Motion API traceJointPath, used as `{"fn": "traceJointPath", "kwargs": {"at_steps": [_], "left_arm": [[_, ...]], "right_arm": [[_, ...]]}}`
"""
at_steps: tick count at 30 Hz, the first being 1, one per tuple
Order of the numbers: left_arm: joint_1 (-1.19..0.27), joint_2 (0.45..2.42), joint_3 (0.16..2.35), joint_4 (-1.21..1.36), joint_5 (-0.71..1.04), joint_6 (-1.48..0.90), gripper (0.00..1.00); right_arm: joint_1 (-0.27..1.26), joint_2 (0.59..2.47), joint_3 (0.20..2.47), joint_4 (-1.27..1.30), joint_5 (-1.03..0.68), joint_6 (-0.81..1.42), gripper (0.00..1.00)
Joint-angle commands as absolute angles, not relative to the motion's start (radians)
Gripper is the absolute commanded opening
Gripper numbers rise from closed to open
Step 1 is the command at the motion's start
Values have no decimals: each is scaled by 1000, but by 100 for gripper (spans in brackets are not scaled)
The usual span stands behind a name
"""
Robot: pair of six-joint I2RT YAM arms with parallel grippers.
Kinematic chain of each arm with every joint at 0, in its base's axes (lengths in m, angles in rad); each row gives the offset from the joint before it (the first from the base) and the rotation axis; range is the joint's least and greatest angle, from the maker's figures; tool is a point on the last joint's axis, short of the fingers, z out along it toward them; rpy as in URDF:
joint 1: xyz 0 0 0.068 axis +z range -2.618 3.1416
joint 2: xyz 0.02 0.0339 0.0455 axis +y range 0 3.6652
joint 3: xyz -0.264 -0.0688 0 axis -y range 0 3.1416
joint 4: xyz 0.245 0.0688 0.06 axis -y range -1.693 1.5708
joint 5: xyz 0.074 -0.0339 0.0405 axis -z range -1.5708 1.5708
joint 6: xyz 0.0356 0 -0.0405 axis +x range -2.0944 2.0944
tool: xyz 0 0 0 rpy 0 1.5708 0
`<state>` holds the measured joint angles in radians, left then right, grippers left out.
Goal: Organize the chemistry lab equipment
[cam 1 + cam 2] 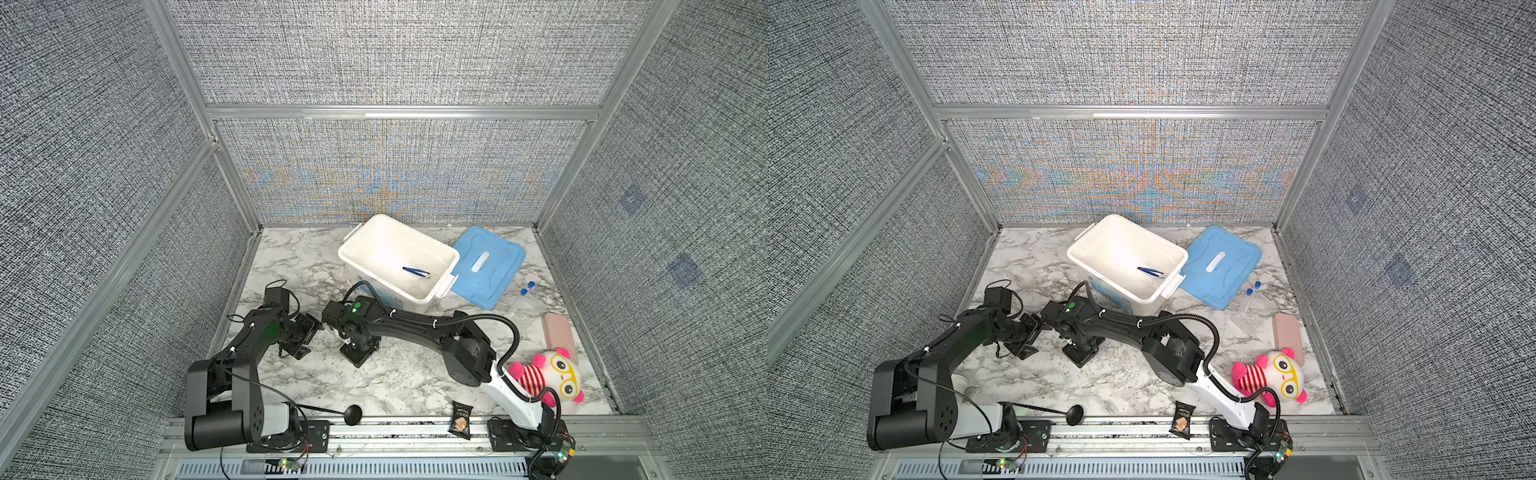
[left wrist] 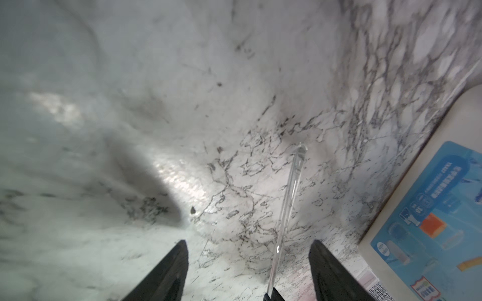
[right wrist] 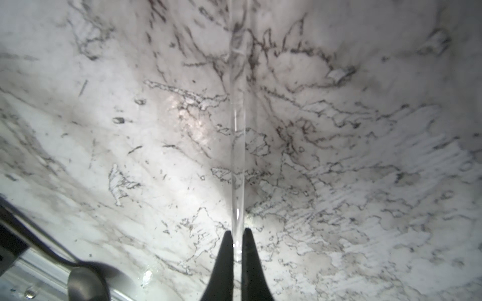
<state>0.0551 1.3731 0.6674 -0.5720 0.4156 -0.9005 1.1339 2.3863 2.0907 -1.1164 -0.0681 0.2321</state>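
Left arm (image 1: 249, 345) and right arm (image 1: 415, 328) are black, with white base links (image 1: 511, 395).

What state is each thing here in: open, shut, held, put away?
White bin: open, uncovered.
Blue lid: flat on the table beside the bin.
Blue tweezers: inside the bin.
Two tubes: capped, lying on the table.
Right gripper: shut on the clear stick.
Left gripper: open, stick between its fingers.
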Motion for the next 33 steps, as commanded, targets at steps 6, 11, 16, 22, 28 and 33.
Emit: {"fn": "traceJointPath", "kwargs": {"at_steps": [6,11,16,22,28,33], "left_arm": [[7,1420,667,-513,440,-931,73],[-3,1426,667,-501,434,-942,71],[-3,1433,680,-514,438,-938,71],[0,1407,708,-530,423,-938,72],[15,1389,741,-561,409,-927,73],[30,1362,715,-531,418,-953,73]], "right_arm": [[1135,2379,2075,-1120,-77,221,4],[1135,2376,2058,-1127,-59,211,4],[1133,2360,2004,-1151,-33,195,4],[1131,2317,1913,-1166,-6,192,4],[1127,2295,1866,-1195,4,188,5],[1127,2276,1848,-1242,14,167,5]]}}
